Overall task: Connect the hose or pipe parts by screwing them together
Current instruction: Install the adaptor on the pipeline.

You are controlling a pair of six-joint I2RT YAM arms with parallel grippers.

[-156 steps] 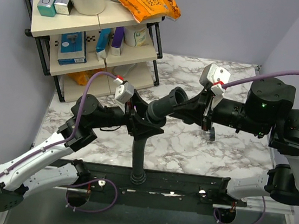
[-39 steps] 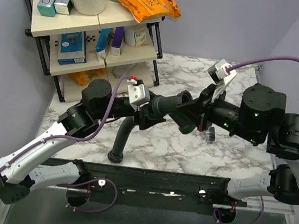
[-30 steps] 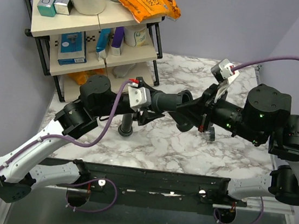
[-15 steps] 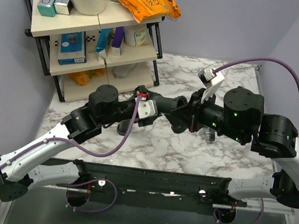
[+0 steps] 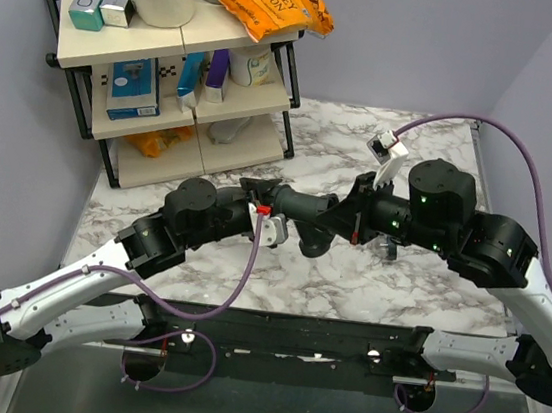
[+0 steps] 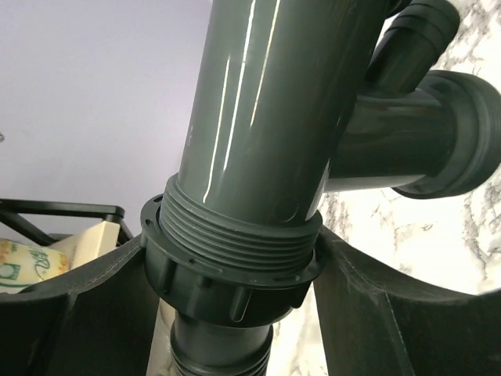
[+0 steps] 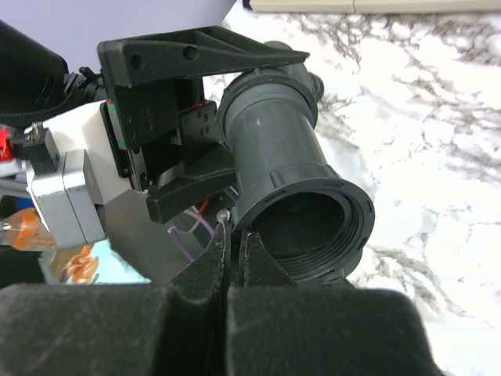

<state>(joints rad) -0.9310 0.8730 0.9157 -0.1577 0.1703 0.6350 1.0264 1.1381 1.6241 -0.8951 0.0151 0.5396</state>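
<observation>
The dark grey pipe fitting [image 5: 306, 210] is held in the air over the middle of the table, between both arms. In the left wrist view its threaded end [image 6: 235, 227] sits in the black ring nut [image 6: 227, 278], with the ribbed hose [image 6: 223, 356] coming out below. My left gripper [image 6: 233, 244] grips that nut, a finger pressing on each side. My right gripper [image 7: 235, 239] is shut on the rim of the fitting's wide round mouth [image 7: 313, 227]. From above, the left arm hides the hose. The left gripper [image 5: 273, 211] and right gripper [image 5: 340, 219] stand close together.
A shelf rack [image 5: 171, 73] with boxes, bottles and snack bags stands at the back left. A black rail [image 5: 271, 332] runs along the near edge. Purple cables [image 5: 523, 166] loop over both arms. A small dark object [image 5: 388, 247] stands on the marble table [image 5: 398, 282] under the right arm.
Both arms have carried the fitting nearer and slightly left. The left wrist has turned, and the hose that hung in front of it has swung out of sight under the arm.
</observation>
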